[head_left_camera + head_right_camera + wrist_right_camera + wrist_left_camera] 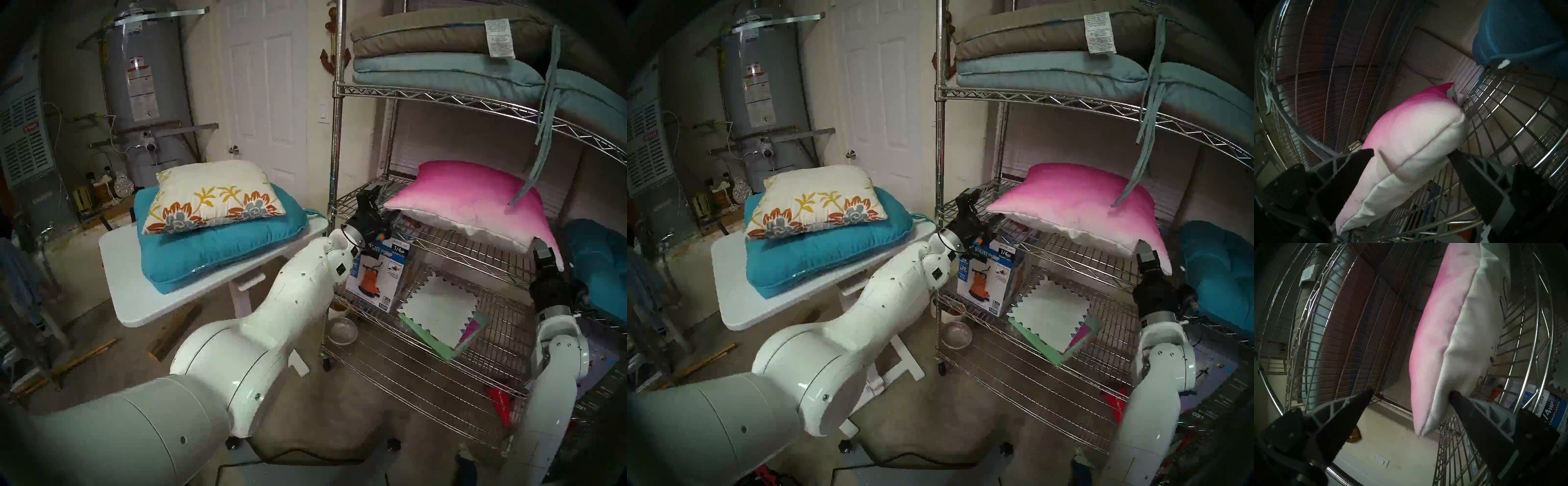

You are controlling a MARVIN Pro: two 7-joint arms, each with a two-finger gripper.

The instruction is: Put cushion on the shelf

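Right gripper (1410, 152): at the near right corner of the shelf's (481, 101) middle tier, jaws spread wide, the pink-to-white pillow's (475, 203) near right corner lying between the fingers; nothing clamped. One fingertip (1452, 155) meets the pillow's white underside, though firm contact cannot be confirmed.

Left gripper (1410, 394): at the near left corner of the same tier, jaws fully apart, holding nothing. Its right finger (1474, 416) sits against the white side of the pillow's left corner; the other finger stands clear in open air.

Pink-to-white pillow: 1 item, lying flat on the middle wire tier, its white edge overhanging the front edge slightly.

Pump box (380, 271): 1 item, upright at the front left corner of the tier below, beside flat foam mat tiles.

Upper tier: 2 flat pads stacked, tan pad (441, 34) over pale blue pad (441, 71), ties hanging past the front edge.

Cushion (210, 197): 1 floral item, not yet on the shelf; it rests on the teal cushion (217, 247), which lies on the white table (135, 298) left of the rack, well apart from both grippers.
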